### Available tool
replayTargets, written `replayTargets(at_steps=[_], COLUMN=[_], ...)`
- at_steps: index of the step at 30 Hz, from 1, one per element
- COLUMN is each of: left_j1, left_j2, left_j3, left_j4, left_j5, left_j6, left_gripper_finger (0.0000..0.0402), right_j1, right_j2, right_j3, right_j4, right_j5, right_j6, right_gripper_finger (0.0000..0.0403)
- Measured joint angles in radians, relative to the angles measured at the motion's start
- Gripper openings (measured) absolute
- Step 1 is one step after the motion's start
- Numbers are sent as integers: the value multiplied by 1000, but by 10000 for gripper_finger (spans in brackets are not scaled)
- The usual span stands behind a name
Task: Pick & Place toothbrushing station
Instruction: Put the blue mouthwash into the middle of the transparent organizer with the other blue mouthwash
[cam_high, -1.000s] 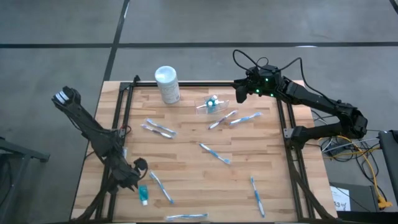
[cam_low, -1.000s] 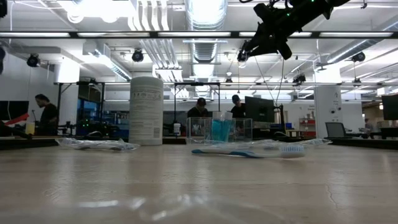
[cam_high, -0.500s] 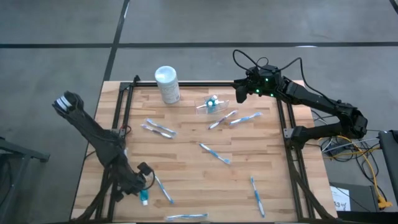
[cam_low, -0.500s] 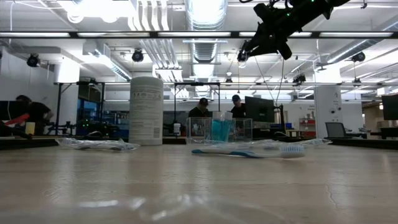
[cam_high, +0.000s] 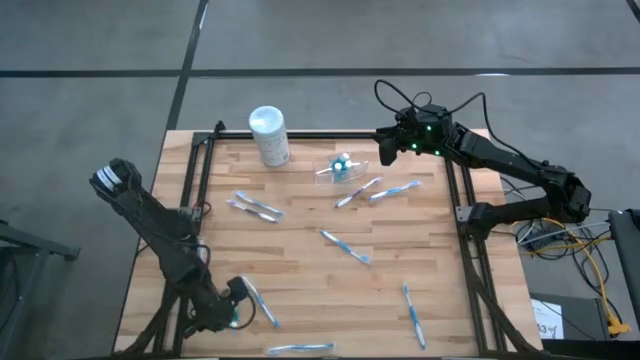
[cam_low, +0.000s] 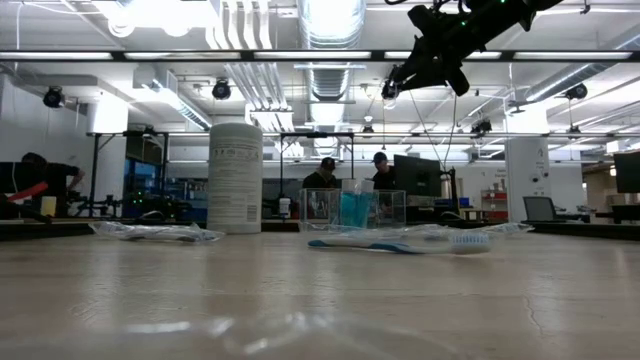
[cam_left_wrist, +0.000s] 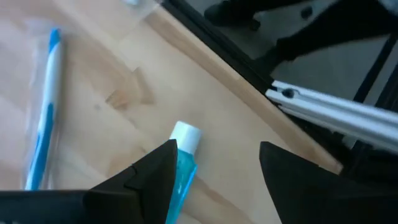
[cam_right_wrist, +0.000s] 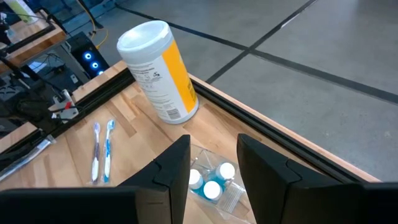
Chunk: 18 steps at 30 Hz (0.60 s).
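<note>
The toothbrushing station is a small clear holder with white-capped blue bottles inside. It stands on the wood at the far middle, also in the low view and the right wrist view. My right gripper hangs open, high above the table and just right of the holder, with nothing between its fingers. My left gripper is open, low at the near left corner. It stands over a blue tube with a white cap that lies flat on the wood. My left gripper slants down over the blue tube. The tube's body runs along the inner side of one finger, with the cap end clear ahead of the tips. I cannot tell whether that finger touches the tube.
A tall white cylinder with a round lid stands left of the holder. Several wrapped blue-and-white toothbrushes lie scattered over the table, one right beside my left gripper. Black frame rails run along the table's sides. People are in the room behind.
My left gripper has gone toward the table's near edge and a little to the right, ending over the blue tube. The tube has stayed where it lay.
</note>
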Motion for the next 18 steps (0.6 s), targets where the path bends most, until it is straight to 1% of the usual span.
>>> replayTargets(at_steps=[3, 8, 12, 18], left_j1=[-1, 2, 2, 2], left_j2=[30, 88, 131, 184], left_j3=[16, 53, 75, 75], left_j4=[-4, -12, -46, -57], left_j5=[-20, -32, -48, -84], left_j6=[28, -41, -44, -48], left_gripper_finger=[229, 229, 229, 229], right_j1=[0, 0, 0, 0], right_j2=[0, 0, 0, 0], right_j3=[0, 0, 0, 0], right_j4=[0, 0, 0, 0], right_j5=[0, 0, 0, 0], right_j6=[0, 0, 0, 0], right_gripper_finger=[128, 128, 128, 128])
